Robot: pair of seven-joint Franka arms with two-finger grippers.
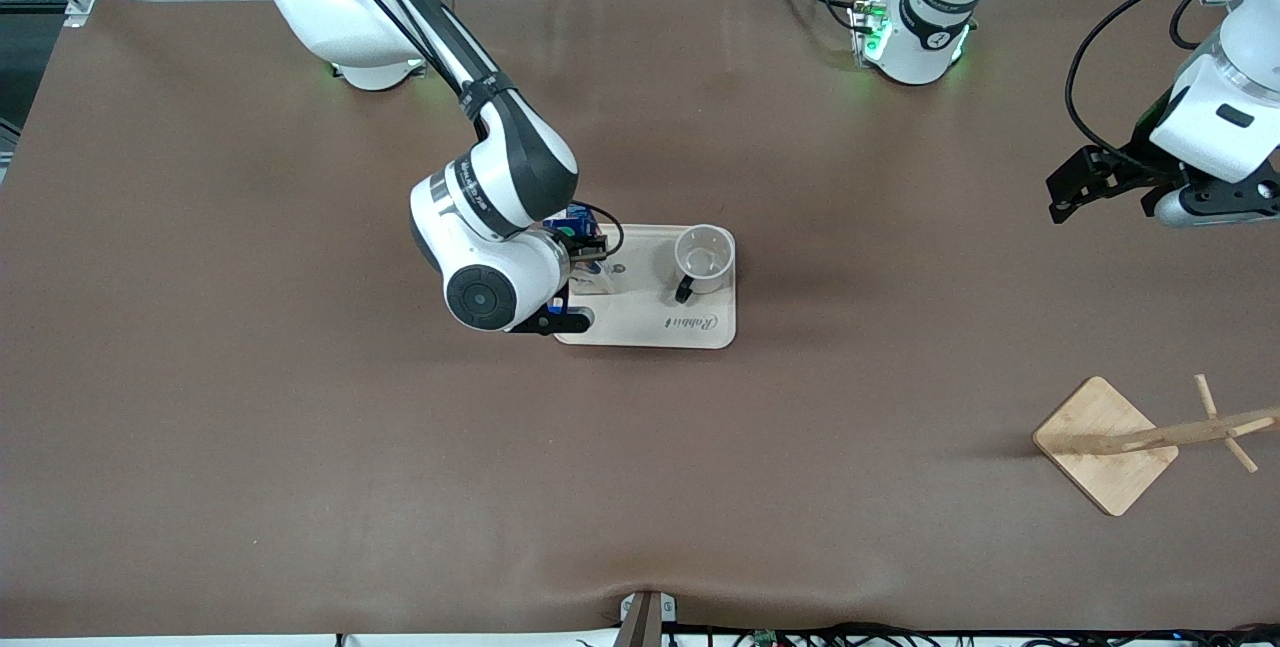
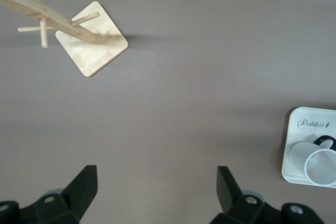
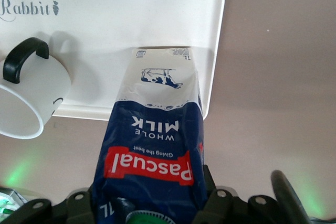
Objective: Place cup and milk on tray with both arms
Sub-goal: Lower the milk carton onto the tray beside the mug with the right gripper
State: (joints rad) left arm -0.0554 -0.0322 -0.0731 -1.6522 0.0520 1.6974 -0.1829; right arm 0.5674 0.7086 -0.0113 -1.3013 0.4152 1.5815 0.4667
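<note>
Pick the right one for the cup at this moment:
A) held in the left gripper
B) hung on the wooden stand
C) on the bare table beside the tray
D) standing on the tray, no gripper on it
D: the cup stands upright on the tray, untouched, while the right gripper holds the milk at the tray's other end and the left gripper hangs open over bare table.

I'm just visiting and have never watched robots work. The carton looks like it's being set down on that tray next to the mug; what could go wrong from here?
1. The milk carton stands close to the tray edge at the right arm's end; a nudge as the right claw lets go might tip it off.
2. The arm pulling away could bump the cup beside it.

The left claw waits open over bare table near the wooden stand, so it poses little risk.
</note>
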